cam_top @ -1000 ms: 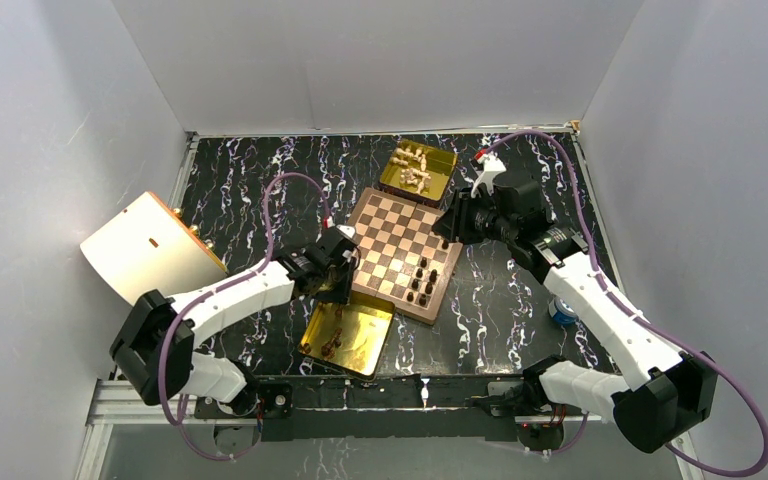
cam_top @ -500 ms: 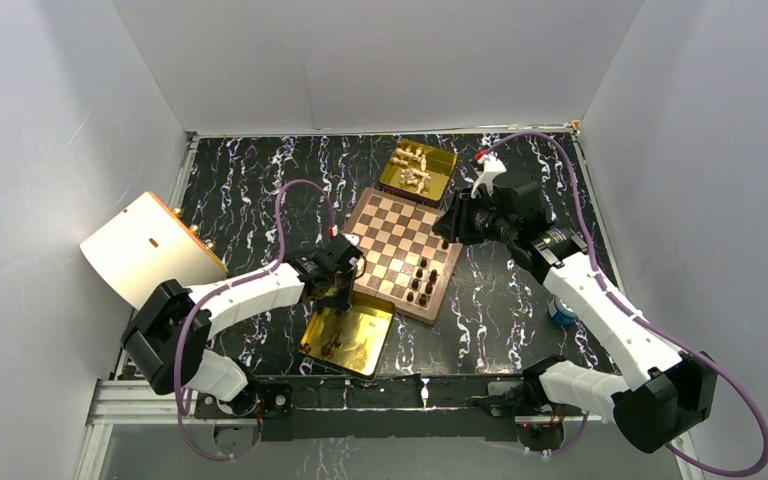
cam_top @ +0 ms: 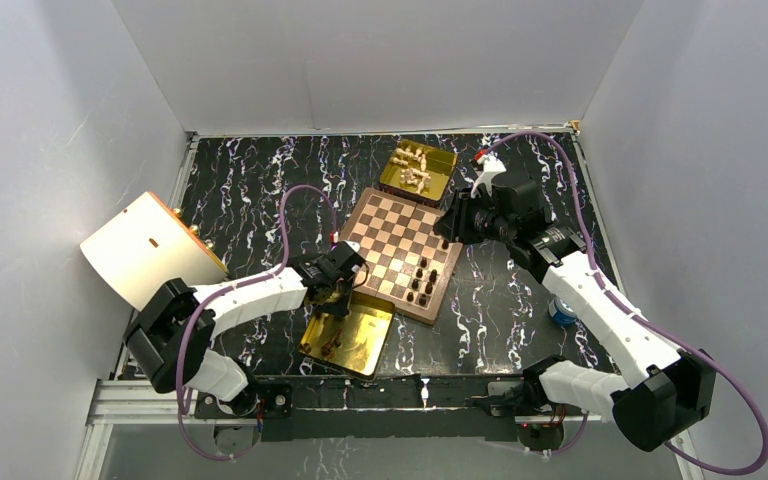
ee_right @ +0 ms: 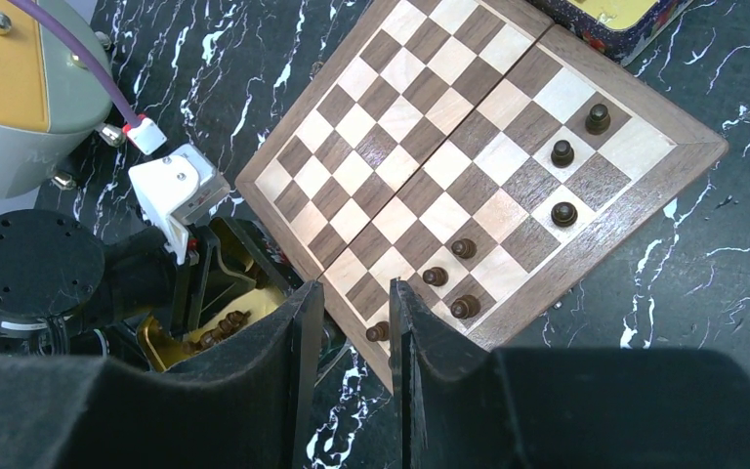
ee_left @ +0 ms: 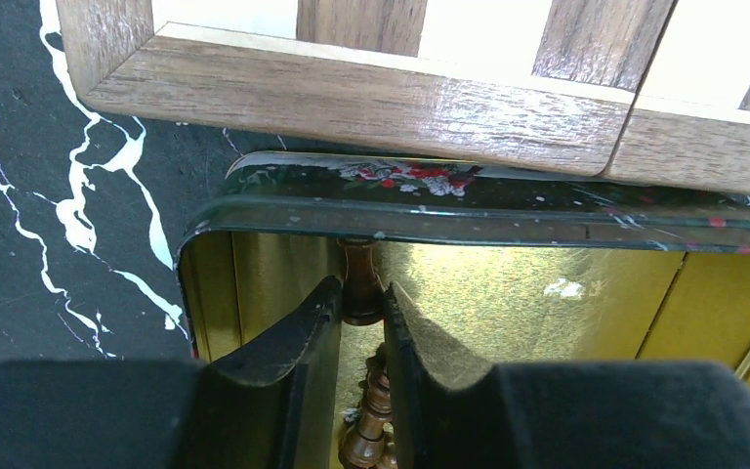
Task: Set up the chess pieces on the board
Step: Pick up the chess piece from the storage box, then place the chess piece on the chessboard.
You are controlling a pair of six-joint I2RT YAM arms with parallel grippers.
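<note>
Left pincer: the left gripper (ee_left: 361, 290) reaches down into the gold tray (ee_left: 566, 322). Its jaws are drawn in on a dark chess piece (ee_left: 362, 305), and both pads look to touch it, so I read it as gripped.
Right pincer: the right gripper (ee_right: 354, 293) hangs at the right-hand edge of the chessboard (ee_right: 420, 166), jaws part-way apart with nothing between them.
Gripped piece: it sits close under the tray wall on the board side. I cannot tell whether it stands or leans.
Loose pieces: more dark pieces (ee_left: 371, 430) lie just below the fingers.
Board: it lies just beyond the tray. Several dark pieces (ee_right: 465, 307) stand along one edge, and most squares are bare.
Cream set: the cream pieces (cam_top: 415, 172) are heaped in the far tray (cam_top: 443, 165).
Step in hand: by my reading, lifting this piece out of the tray.
Doing it well: rise straight up until the base clears the tray wall, and only then cross to the board. Move slowly, since a small turned piece can pivot between the pads. Set it flat and centred on a free square, and open the jaws only once it stands.
Risk: the fingers may drag the loose pieces below or clip the standing neighbours.
</note>
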